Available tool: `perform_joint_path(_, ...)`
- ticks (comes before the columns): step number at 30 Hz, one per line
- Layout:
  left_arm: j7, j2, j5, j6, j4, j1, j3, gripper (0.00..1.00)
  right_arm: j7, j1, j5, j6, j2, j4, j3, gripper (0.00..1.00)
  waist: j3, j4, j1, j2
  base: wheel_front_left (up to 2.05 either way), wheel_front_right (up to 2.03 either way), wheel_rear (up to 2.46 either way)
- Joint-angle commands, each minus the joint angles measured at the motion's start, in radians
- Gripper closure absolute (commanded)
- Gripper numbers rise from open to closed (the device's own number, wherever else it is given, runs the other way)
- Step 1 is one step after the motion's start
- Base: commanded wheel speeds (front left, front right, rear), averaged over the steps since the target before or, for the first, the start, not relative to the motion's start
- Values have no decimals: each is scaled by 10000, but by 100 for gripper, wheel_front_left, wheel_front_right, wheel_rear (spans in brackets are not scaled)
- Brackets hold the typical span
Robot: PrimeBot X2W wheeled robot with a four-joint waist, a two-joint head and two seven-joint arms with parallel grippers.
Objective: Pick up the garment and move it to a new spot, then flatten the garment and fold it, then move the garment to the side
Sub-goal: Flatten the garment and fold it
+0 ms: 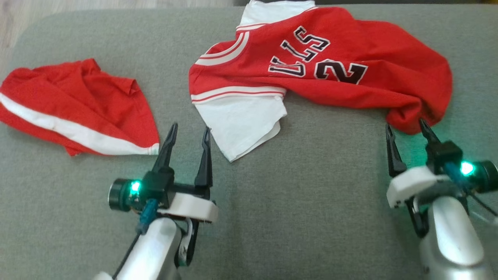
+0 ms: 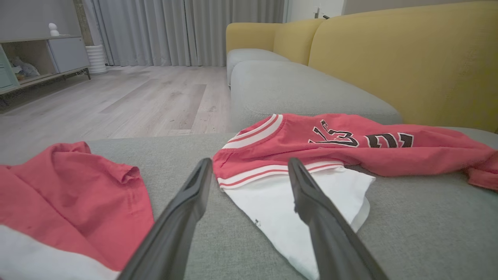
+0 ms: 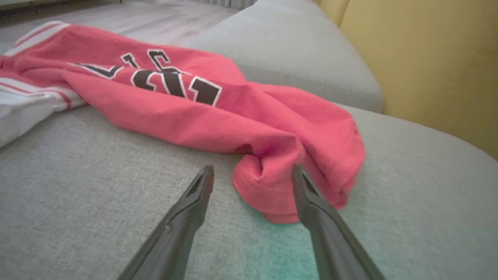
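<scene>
The garment, a red jersey (image 1: 330, 77) with black-and-white lettering and white sleeves, lies crumpled across the far side of a grey cushion (image 1: 295, 202). Its white sleeve (image 1: 241, 124) points toward me. My left gripper (image 1: 190, 127) is open just left of that sleeve, above the cushion; in the left wrist view the left gripper (image 2: 249, 163) has the sleeve (image 2: 272, 202) lying between and beyond its fingers. My right gripper (image 1: 405, 124) is open at the jersey's bunched red corner (image 1: 404, 116). That corner (image 3: 272, 186) sits between the fingers of the right gripper (image 3: 253, 169), untouched.
A second red garment with a white stripe (image 1: 78, 105) lies at the cushion's left end. A yellow sofa back (image 2: 389, 58) rises behind the jersey, with another grey seat (image 2: 295, 89) beyond. Wooden floor (image 2: 116, 101) and a low shelf unit (image 2: 39, 54) lie off the far left.
</scene>
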Motion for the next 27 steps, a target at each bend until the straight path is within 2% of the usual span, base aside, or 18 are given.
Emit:
perform_joint_path(1, -79, 9, 100, -87, -249, -479, 453, 0, 152, -497, -179, -7, -45, 82, 180, 0, 142, 113, -1, -1, 0, 0, 0)
perform_joint_path(12, -80, -209, 320, -315, -154, -689, 730, 0, 374, -1982, -931, -7, -162, 2016, -206, 0, 618, 312, -1, -1, 0, 0, 0)
perform_joint_path(13, -80, -218, 335, -323, -146, -697, 758, 0, 377, -2049, -988, -7, -161, 2142, -307, 18, 624, 294, -1, -1, 0, 0, 0)
perform_joint_path(14, -80, -233, 363, -329, -109, -704, 821, 0, 303, -2137, -1061, -7, -158, 2352, -472, 100, 591, 225, -1, -1, 0, 0, 0)
perform_joint_path(22, -80, -260, 447, -418, 62, -554, 1013, 0, -117, -1764, -994, -7, -501, 2609, -440, 100, 13, -257, -1, -1, 0, 0, 0)
perform_joint_path(27, -80, -273, 419, -457, 143, -326, 1088, 0, 63, -999, -489, -7, -1347, 2035, -79, 100, -587, -657, -1, -1, 0, 0, 0)
